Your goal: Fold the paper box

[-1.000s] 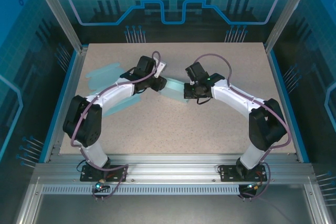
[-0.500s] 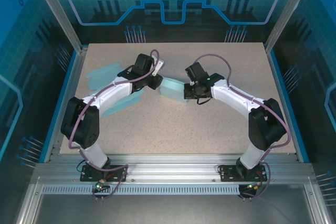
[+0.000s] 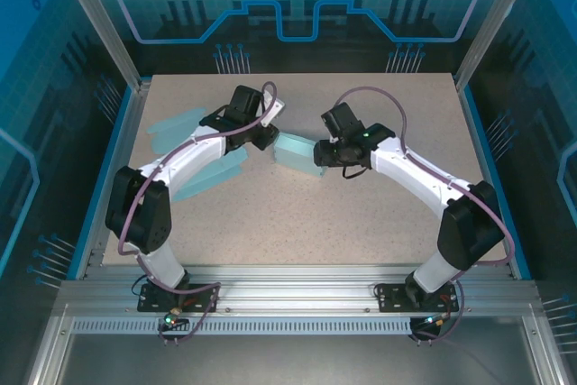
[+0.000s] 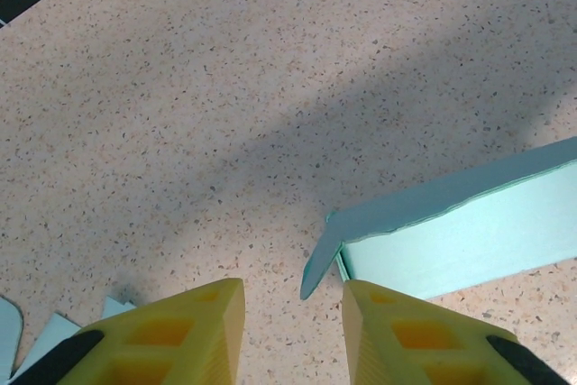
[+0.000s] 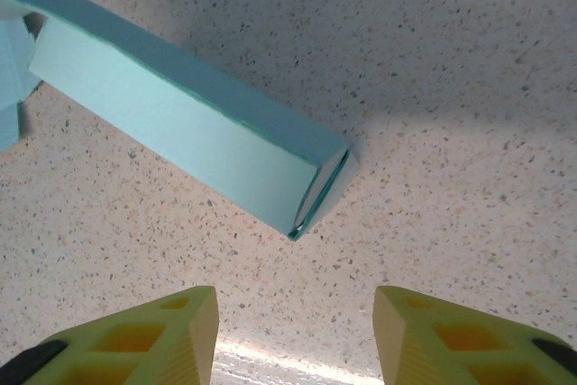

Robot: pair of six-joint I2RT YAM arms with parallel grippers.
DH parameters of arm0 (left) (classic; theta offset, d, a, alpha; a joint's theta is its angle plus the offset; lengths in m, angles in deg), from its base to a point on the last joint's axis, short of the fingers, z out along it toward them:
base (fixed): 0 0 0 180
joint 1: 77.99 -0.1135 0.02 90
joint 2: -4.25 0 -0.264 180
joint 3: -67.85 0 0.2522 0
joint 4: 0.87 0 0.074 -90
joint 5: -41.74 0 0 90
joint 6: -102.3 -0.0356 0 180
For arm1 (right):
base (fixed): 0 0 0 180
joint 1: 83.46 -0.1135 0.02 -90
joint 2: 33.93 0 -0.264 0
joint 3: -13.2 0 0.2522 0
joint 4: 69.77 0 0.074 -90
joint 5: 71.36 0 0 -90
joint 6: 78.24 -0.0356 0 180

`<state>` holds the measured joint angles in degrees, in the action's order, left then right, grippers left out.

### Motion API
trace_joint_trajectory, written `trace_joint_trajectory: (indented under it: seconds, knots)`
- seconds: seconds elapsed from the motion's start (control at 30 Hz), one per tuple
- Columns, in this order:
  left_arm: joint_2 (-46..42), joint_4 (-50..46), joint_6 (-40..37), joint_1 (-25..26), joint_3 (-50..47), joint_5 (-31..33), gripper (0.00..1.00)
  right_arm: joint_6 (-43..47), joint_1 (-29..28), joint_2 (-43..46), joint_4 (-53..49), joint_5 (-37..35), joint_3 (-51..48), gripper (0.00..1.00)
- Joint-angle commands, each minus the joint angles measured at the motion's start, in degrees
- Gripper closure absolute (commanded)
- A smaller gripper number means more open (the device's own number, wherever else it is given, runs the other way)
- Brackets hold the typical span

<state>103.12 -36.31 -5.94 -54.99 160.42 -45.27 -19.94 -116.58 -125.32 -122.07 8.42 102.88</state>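
Left of paper box [image 3: 296,152] — flat teal blanks [image 3: 173,123].

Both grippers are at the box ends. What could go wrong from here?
The right gripper is open and clear of the paper box, so a push from the left gripper may slide it. The loose flap points into its open jaws; closing might crease it instead of tucking it.

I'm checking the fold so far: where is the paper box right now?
In the top view the paper box lies mid-table, slightly toward the far side, between the left gripper and the right gripper, held by neither.
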Motion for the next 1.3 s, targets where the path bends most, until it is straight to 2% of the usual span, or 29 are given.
trace_joint_trajectory:
  seconds: [0.0,0.1,0.43,0.5,0.6,0.73,0.9,1.03,1.27]
  knots:
    - [1.9,-4.0,-2.7,-0.9,3.2,-2.2,0.64,-0.5,-0.6,-1.1,-3.2,-2.8,3.3,0.54]
    - [3.4,-5.5,-3.3,-1.0,4.4,-3.0,0.64,-0.6,-0.6,-3.2,-3.2,-3.4,5.2,0.58]
    - [7.1,-7.1,-3.7,-0.9,6.7,-3.7,0.64,-0.3,-0.9,-9.8,-4.2,-4.7,10.7,0.58]
    - [7.6,-7.2,-3.2,-1.0,7.1,-3.7,0.68,-0.3,-0.9,-10.8,-4.8,-5.9,11.3,0.59]
    - [7.8,-6.9,-1.6,-0.9,7.2,-3.8,0.81,-0.2,-1.0,-12.1,-5.2,-7.3,11.8,0.68]
    - [7.6,-6.7,0.8,-0.9,7.3,-5.8,0.87,0.0,-1.0,-13.4,-5.3,-8.6,12.1,0.82]
    - [7.3,-6.8,3.8,-0.5,7.1,-6.3,1.0,0.2,-1.1,-14.3,-5.4,-9.4,12.2,0.93]
    - [6.4,-6.6,7.5,0.0,6.3,-7.1,1.0,0.3,-1.2,-14.4,-5.1,-9.5,12.1,0.98]
    - [4.3,-5.7,15.3,0.2,4.5,-9.9,1.0,1.0,-2.0,-14.3,-5.1,-10.5,11.8,1.0]
